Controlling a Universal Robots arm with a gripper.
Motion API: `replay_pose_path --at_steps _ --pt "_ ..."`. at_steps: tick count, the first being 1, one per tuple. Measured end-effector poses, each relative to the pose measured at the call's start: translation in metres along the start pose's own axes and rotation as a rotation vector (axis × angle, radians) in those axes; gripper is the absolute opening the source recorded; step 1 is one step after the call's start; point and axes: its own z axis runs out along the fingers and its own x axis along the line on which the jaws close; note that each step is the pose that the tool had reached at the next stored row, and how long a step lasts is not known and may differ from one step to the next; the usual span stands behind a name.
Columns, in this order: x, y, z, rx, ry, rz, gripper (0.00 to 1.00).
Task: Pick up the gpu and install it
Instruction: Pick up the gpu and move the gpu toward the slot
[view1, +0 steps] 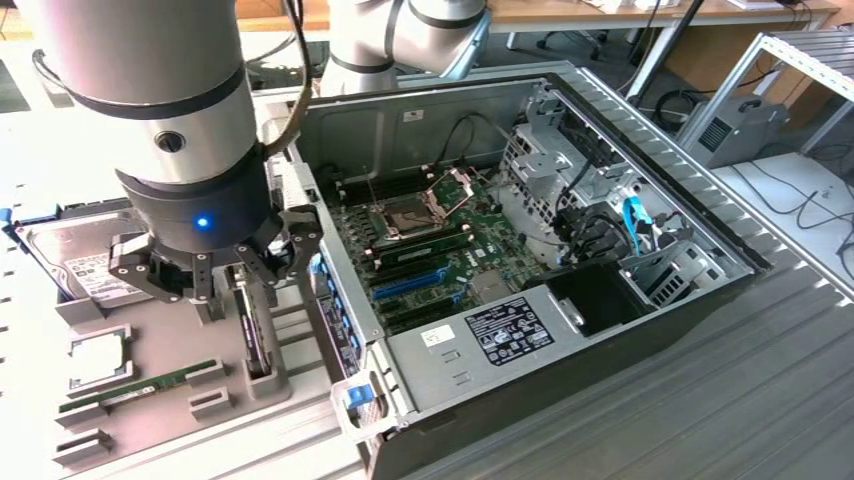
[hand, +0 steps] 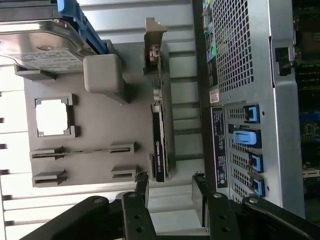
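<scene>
Pick-up step, I judge; my gripper (view1: 230, 292) hangs half open, empty, just above the gpu (hand: 159, 145) standing on edge in the grey holder (hand: 95, 160). A grip needs my fingers (hand: 141, 189) astride its thin board.

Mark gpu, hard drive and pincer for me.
gpu (hand: 158, 135): wrist view, dark labelled edge.
hard drive (hand: 42, 50): wrist view, labelled top face.
pincer (hand: 170, 182): wrist view, gap between open fingertips.
</scene>
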Motion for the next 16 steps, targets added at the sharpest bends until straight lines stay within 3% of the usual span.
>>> replay_pose_path --at_steps 5,16 --pt "0.001 -0.0008 0.0183 0.0002 0.0000 0.000 0.48" --pt "0.001 0.0074 0.0239 0.0002 0.0000 0.000 0.48"
